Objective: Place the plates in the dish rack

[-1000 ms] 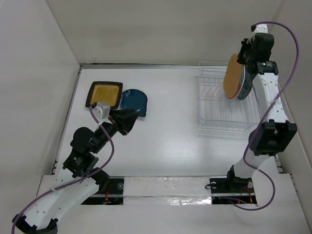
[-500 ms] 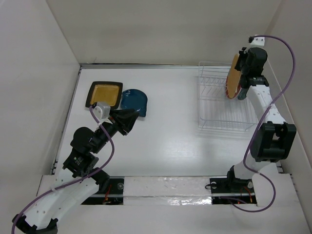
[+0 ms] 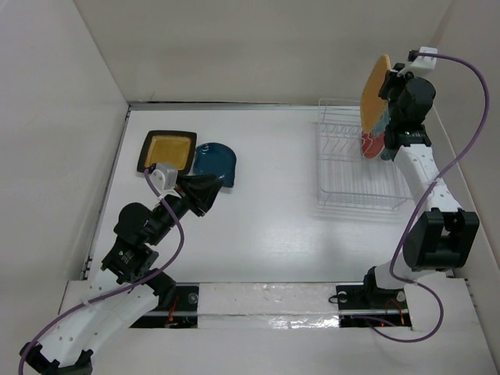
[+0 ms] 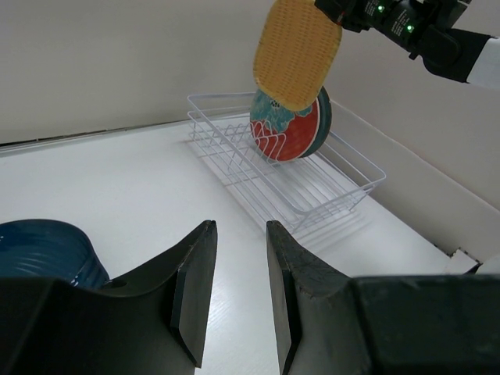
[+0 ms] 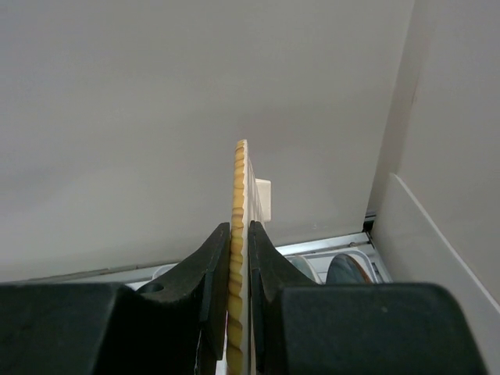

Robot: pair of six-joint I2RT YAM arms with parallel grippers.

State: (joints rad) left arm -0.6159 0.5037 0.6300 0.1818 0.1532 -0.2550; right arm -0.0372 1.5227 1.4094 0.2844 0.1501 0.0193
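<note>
My right gripper (image 3: 388, 86) is shut on the orange wood-toned plate (image 3: 373, 84) and holds it upright, high above the far end of the dish rack (image 3: 351, 168). In the right wrist view the plate (image 5: 239, 234) shows edge-on between my fingers (image 5: 217, 266). The red-and-teal plate (image 3: 370, 144) stands in the rack's far slots with the dark teal plate (image 4: 323, 117) right behind it. My left gripper (image 3: 209, 187) is open and empty, high over the table near the dark blue plate (image 3: 215, 160). The black-rimmed yellow plate (image 3: 168, 150) lies to its left.
White walls close in the table at the left, back and right. The rack (image 4: 312, 191) sits close to the back wall. A white strip runs along the table's near edge (image 3: 266, 297) between the arm bases.
My right gripper has lifted the orange plate from just in front of the racked plates a short way, almost straight up. The left arm has not moved.
</note>
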